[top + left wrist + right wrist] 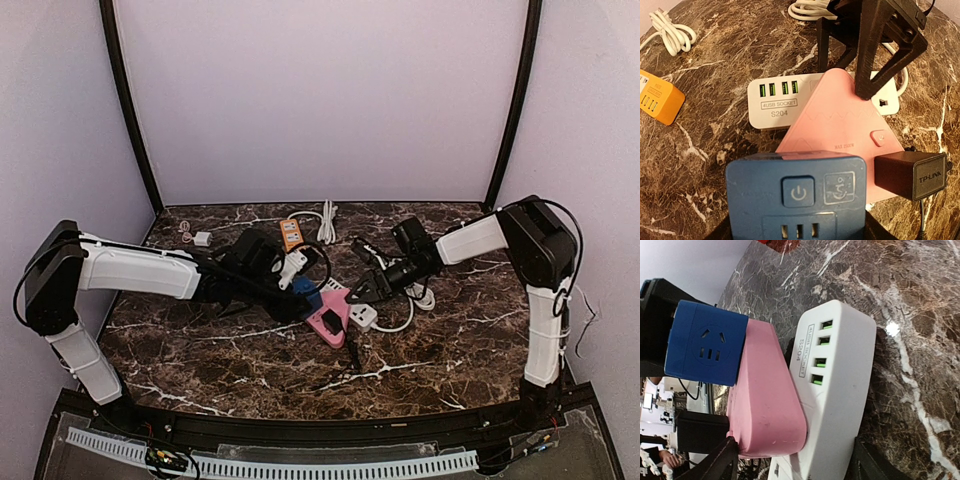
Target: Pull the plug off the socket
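Blue cube-shaped plastic plug adapter (796, 194) gripped in left claw (797, 233), butted against pink triangular plastic socket (840, 120) just beyond the claw. Right claw (792, 464) spread wide, straddling pink socket and white rectangular USB strip (840, 385) on dark marble surface (715, 65).

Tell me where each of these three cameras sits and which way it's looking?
Top camera: fixed above and behind the robot, facing down on the marble table; the left arm and right arm both show.
Left wrist camera: on the left arm, facing across the blue adapter between the left fingers, toward the right fingers.
Right wrist camera: on the right arm, facing down past the right fingers at the white power strip.
Shared: both wrist views show the pink socket block and blue adapter.
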